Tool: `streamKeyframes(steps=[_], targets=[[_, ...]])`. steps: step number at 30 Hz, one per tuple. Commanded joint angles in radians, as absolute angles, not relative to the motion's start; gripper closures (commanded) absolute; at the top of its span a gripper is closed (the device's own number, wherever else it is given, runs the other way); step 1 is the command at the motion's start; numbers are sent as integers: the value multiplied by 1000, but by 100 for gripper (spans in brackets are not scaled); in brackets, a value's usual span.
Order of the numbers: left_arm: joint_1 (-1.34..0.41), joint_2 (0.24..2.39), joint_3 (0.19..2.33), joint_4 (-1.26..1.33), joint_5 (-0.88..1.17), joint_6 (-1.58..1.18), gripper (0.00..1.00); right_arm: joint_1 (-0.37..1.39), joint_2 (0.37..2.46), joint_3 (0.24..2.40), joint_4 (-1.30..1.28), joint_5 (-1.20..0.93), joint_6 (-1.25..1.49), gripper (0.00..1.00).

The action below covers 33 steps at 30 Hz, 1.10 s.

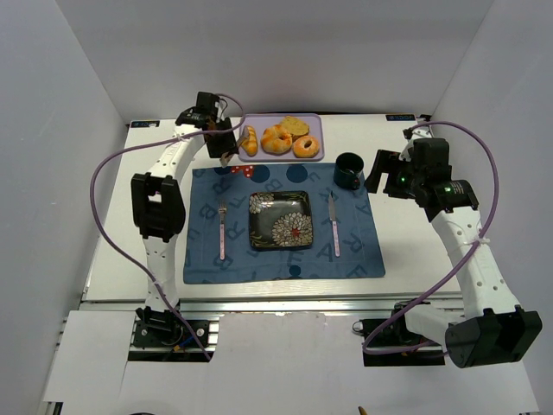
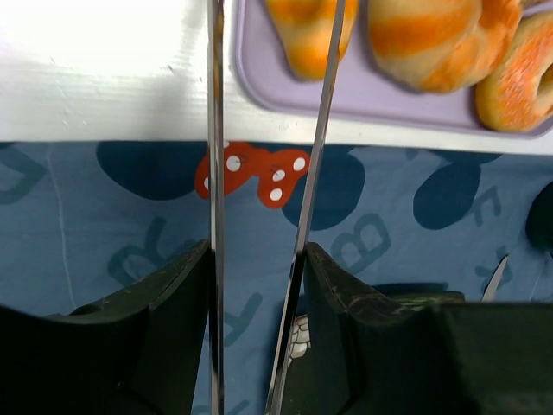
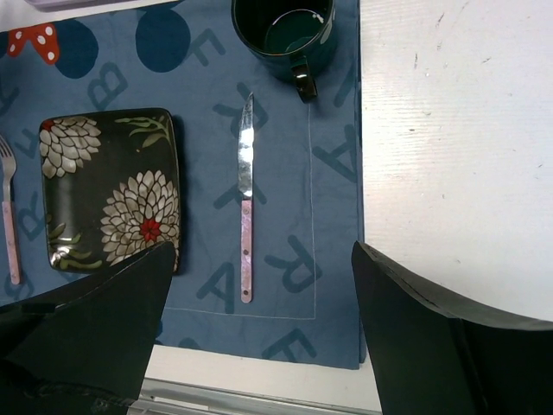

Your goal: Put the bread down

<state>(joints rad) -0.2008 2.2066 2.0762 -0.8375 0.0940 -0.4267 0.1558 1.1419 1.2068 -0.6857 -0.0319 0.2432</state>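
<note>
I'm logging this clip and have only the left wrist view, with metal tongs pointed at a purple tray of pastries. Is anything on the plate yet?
Observer: No. The black floral plate in the middle of the blue placemat is bare. All four pastries are on the tray, and the bread is the leftmost, closest to the tongs.
Operator: And what is the other arm doing?
Observer: The right tool is open with nothing in it. It is above the placemat's right edge, close to the dark green mug.
</note>
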Motion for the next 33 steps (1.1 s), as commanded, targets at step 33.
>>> streamKeyframes(steps=[33], targets=[[-239, 2105, 2023, -779, 141, -465, 51, 156, 1109, 1172, -660, -26, 236, 11]])
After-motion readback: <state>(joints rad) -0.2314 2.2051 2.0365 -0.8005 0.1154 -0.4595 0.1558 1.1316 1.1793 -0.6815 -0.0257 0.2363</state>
